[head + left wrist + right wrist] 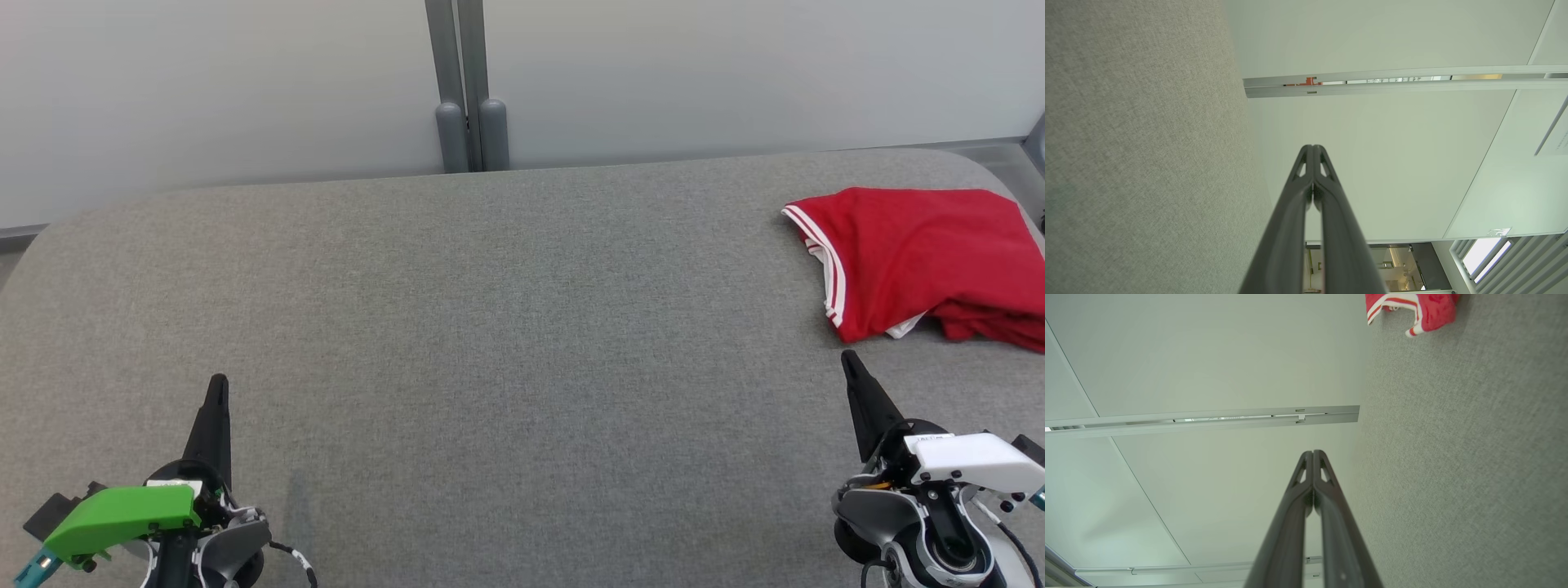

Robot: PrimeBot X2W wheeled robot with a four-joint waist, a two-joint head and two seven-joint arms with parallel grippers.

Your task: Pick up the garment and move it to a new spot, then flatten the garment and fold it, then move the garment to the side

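No text reads legibly in any view.

Head view:
- white cover [971,459] on the right gripper [849,359] carries a short line of dark print, too small to read
- white tag [173,485] on the left gripper [217,384] is also unreadable

Left wrist view:
- paper notice [1557,141] on the wall panel [1392,163], far right of the left gripper, has blurred print
- small pale sticker [1498,232], lower right of that gripper, is illegible

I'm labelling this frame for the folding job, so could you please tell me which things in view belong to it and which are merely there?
Belongs to the job: red garment; left gripper; right gripper; grey table.
Just there: wall panels; grey posts.
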